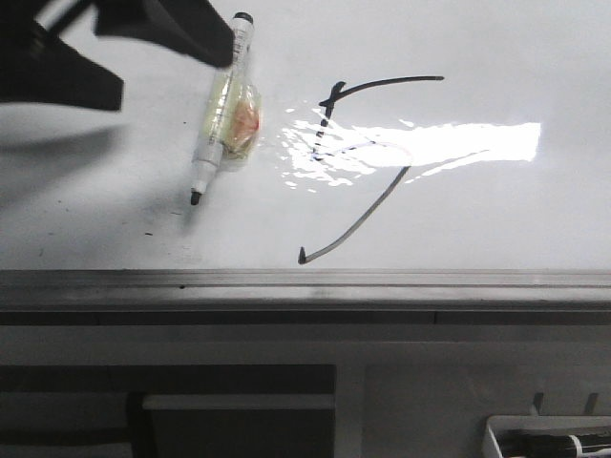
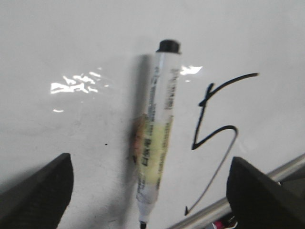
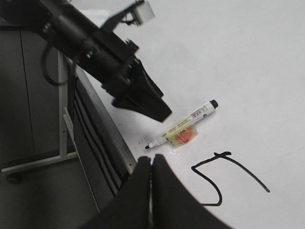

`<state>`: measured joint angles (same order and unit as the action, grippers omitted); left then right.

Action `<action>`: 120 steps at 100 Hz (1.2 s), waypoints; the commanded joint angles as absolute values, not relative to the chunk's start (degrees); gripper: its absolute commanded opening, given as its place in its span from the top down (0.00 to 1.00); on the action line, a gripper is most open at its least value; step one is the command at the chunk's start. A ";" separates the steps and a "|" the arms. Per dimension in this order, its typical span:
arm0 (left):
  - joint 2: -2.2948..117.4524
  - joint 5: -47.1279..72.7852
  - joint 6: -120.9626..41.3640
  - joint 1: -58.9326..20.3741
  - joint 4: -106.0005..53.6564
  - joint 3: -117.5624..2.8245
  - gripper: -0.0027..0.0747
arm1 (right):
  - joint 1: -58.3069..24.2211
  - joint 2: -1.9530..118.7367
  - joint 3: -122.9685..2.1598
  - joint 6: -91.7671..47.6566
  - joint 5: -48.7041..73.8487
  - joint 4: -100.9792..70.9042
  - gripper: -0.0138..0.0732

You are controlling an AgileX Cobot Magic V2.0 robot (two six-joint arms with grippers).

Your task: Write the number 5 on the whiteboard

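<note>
On whiteboard [image 1: 496,210] — number 5 [image 1: 368,157] beside uncapped marker [image 1: 221,113], label unreadable.

Front view. Whiteboard [image 1: 496,210] glossy, bright glare patch across centre. Number 5 [image 1: 368,162] drawn in thin black strokes, partly washed out by glare; tail sweeps down toward grey edge rail [image 1: 382,279]. Uncapped marker [image 1: 218,114] lies on board left of the 5, tip pointing toward rail. Left claw [image 1: 167,29] dark, above marker's upper end; jaw state unclear.
</note>
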<state>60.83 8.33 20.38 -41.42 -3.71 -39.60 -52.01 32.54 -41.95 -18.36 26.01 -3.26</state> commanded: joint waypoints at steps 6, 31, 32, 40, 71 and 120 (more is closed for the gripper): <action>46.60 16.54 20.33 -41.35 4.76 -41.15 0.25 | -51.45 26.81 -40.94 -17.71 22.72 0.00 0.89; 23.67 31.03 20.33 -41.35 14.46 -39.60 0.81 | -47.90 14.10 -27.71 -5.06 22.59 13.25 0.89; 22.68 31.03 20.33 -41.35 14.46 -39.48 0.85 | -47.90 13.53 -27.09 -5.06 22.51 13.28 0.89; 18.14 30.77 20.33 -41.35 14.46 -37.78 0.99 | -47.90 11.33 -24.37 -5.06 21.93 13.37 0.89; 12.63 31.16 20.33 -41.35 14.12 -33.17 0.99 | -47.90 10.63 -21.99 -5.06 22.32 13.17 0.89; 12.52 29.53 20.33 -41.35 14.81 -30.84 0.99 | -47.90 10.63 -21.99 -5.06 22.32 13.17 0.89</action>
<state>12.03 35.54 20.28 -41.42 13.77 -30.20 -48.38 10.08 -20.64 -5.16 26.41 12.00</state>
